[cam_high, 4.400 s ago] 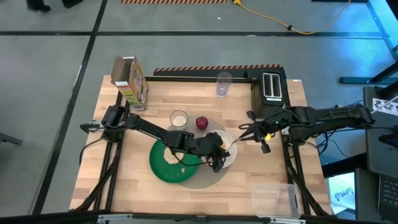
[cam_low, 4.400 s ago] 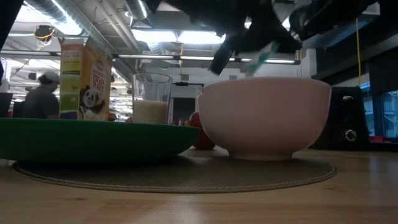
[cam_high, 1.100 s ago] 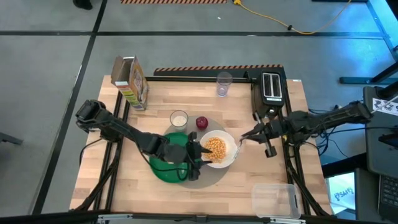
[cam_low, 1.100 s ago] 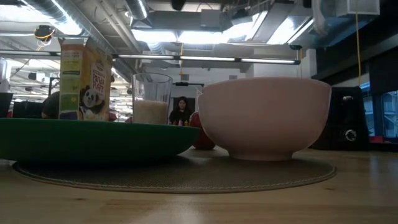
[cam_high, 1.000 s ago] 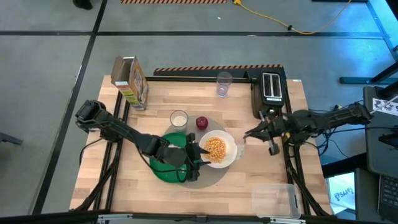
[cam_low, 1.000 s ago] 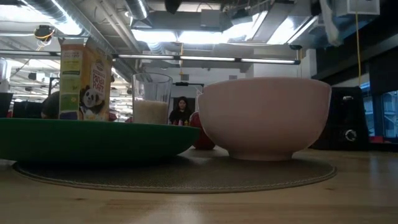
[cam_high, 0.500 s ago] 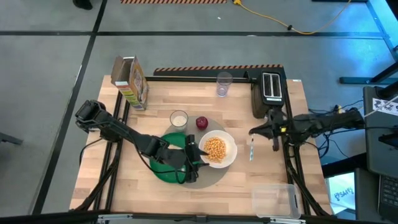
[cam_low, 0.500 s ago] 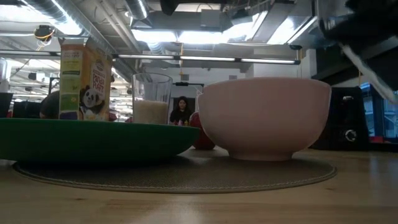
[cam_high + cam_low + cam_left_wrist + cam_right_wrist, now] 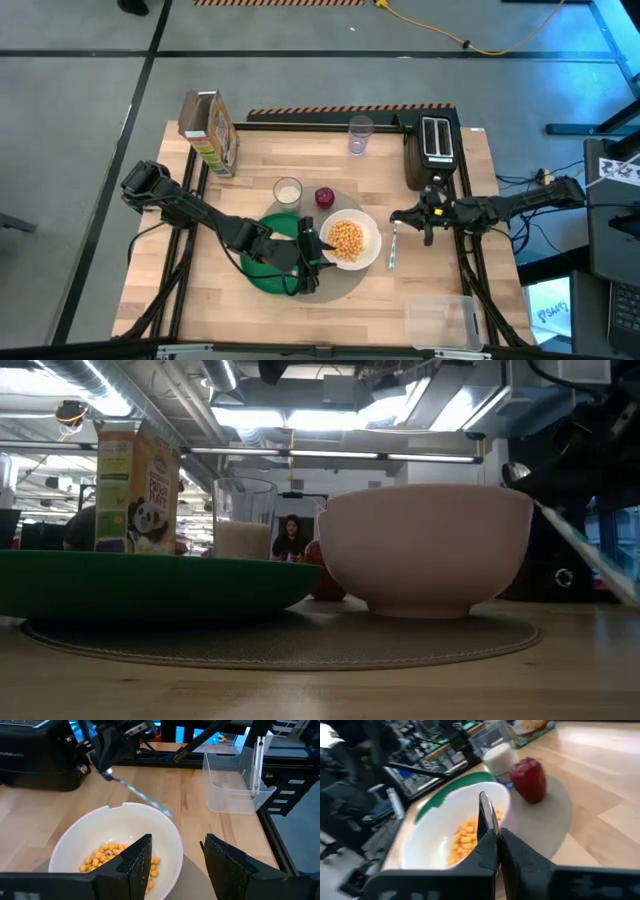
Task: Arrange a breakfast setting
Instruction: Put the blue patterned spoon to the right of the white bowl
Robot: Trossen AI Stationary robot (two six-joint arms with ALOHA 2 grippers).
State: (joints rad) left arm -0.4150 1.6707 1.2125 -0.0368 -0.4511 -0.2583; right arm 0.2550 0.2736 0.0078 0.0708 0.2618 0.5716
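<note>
The right tool (image 9: 398, 217) pinches the silver spoon (image 9: 393, 246) by its bowl end, handle angled down beside the white bowl (image 9: 349, 240) (cereal inside), probably to lay it alongside. The left tool (image 9: 312, 252), spread, hovers over the white bowl's rim.

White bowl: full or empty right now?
Partly full: the white bowl holds a layer of yellow cereal pieces on its bottom, far below the rim.
</note>
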